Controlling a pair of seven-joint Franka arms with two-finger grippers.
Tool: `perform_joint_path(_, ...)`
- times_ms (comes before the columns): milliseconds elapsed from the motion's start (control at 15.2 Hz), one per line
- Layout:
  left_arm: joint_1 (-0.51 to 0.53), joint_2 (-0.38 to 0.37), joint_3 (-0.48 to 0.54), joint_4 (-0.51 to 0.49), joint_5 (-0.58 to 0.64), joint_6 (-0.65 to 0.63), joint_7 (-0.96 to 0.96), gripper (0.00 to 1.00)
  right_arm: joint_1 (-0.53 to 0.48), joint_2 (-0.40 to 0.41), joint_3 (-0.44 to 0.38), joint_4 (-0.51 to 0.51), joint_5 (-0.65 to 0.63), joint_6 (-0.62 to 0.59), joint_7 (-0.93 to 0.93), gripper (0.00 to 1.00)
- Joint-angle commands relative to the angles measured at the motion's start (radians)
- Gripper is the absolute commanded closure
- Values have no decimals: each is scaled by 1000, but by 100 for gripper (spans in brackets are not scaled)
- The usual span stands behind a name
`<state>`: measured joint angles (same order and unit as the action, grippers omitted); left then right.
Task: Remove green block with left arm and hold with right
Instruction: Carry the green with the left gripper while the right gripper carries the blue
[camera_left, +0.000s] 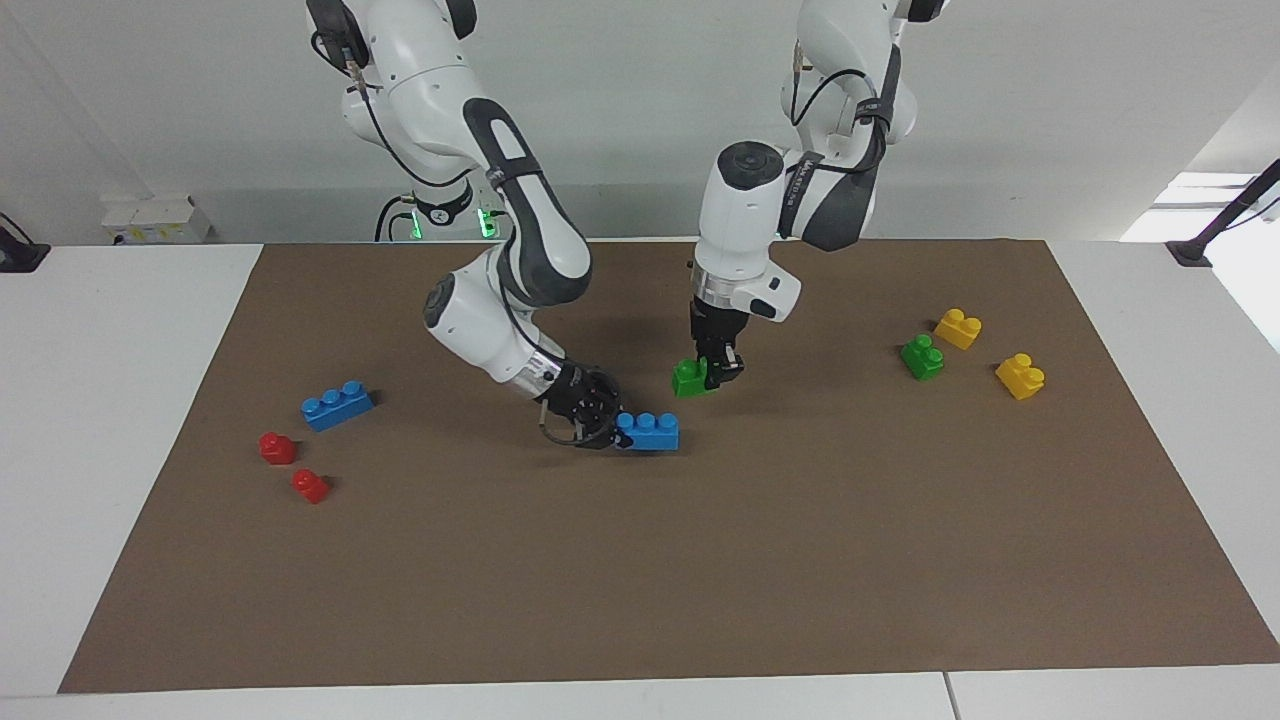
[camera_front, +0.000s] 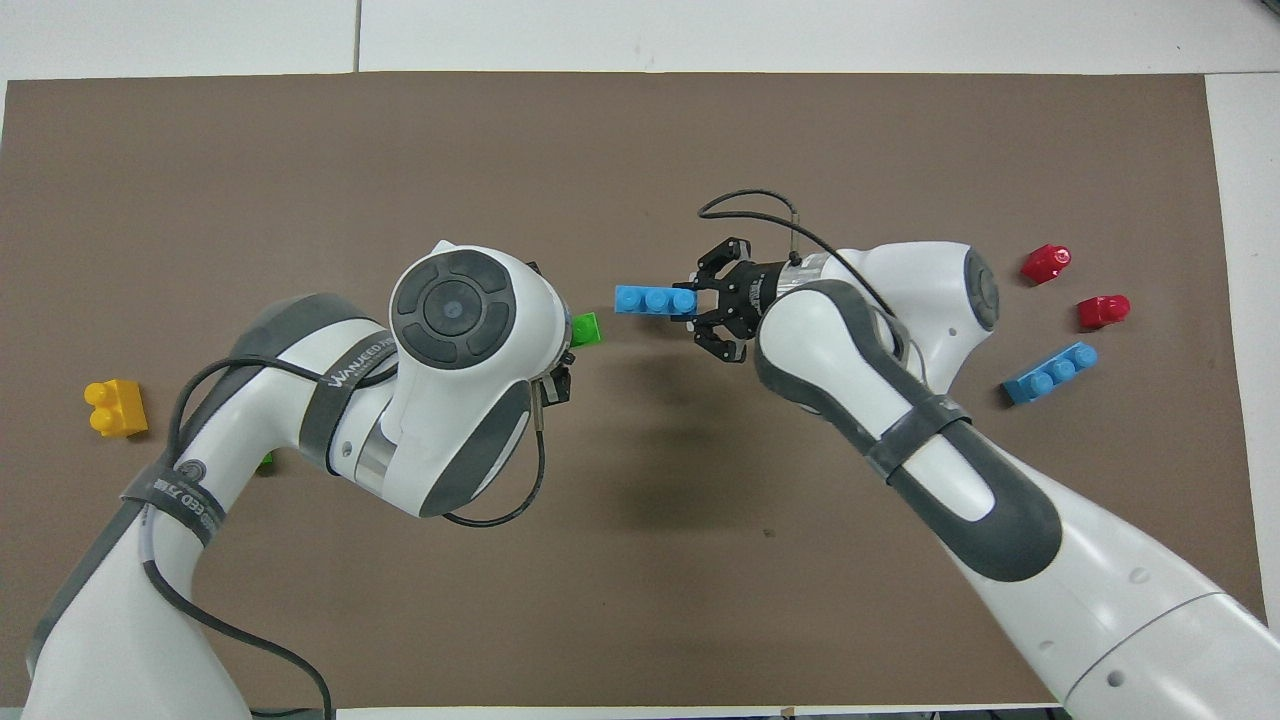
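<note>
White table with a brown mat over most of the tabletop; on the mat, toward the right arm's end — a blue three-stud brick and two red pieces; toward the left arm's end — two yellow bricks and a dark green brick; mid-mat, another blue three-stud brick, whether resting on the mat is unclear.

Overhead: left arm covers left pincer, most of green block, one yellow brick | loose green brick: sliver visible | arm bases: cut off
</note>
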<state>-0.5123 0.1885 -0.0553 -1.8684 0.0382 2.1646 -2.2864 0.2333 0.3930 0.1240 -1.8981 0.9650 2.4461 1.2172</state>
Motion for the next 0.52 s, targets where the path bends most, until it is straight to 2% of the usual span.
perform_joint_path(0,86,-46,-9,-69,-8,-14,189,100,-141,-25,11,31,-104,-166,-28,100)
perform_joint_path(197,190,-49,-9,-90,-9,-14,433,100,-274,-25,9,47,-172,-286,-82,100)
perform_joint_path(459,317,-49,-9,-100,-9,-14,735,100,-371,-26,11,45,-230,-354,-163,100)
